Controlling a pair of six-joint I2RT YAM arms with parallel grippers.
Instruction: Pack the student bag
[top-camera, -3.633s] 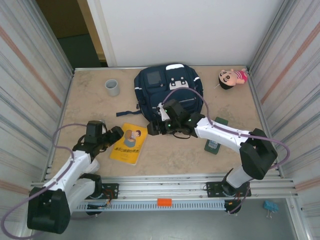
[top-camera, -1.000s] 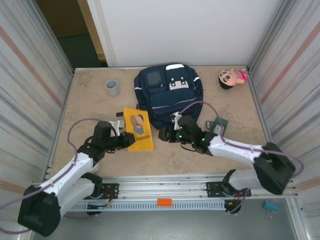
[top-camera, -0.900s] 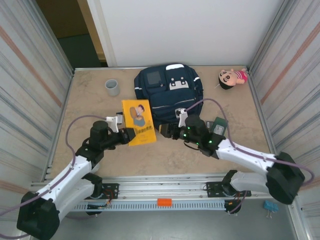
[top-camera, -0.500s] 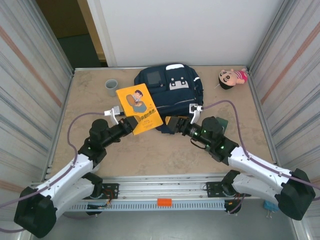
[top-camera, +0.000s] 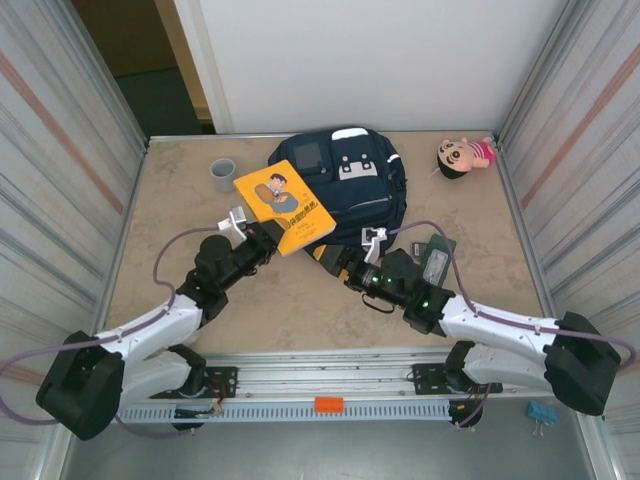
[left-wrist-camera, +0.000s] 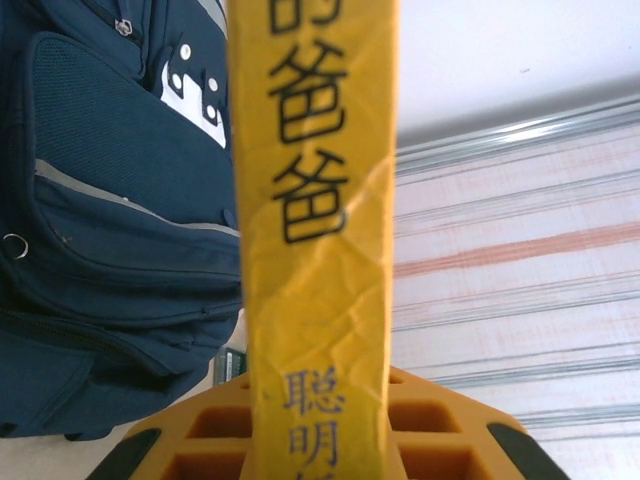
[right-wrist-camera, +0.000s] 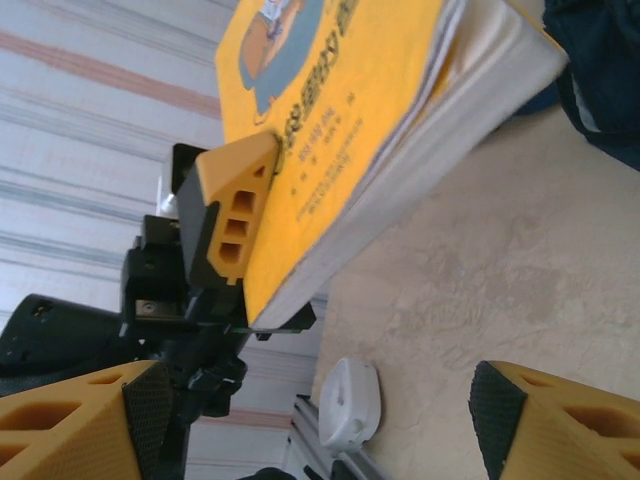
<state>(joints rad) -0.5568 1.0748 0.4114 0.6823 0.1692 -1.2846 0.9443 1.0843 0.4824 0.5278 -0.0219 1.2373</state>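
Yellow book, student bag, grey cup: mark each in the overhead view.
yellow book (top-camera: 284, 205), top external view, cover centre.
student bag (top-camera: 360, 190), top external view, front pocket.
grey cup (top-camera: 222, 181), top external view, side wall.

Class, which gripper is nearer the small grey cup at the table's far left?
Left. The left gripper, clamping the yellow paperback book, sits just near-right of the small grey cup; the right gripper, open, is farther right.

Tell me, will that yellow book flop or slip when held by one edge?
Probably fairly stiff: the book juts from the left gripper without sagging. Its thick block of pages suggests some weight, so it might pivot in an edge grip. The creased paper cover likely isn't slippery.
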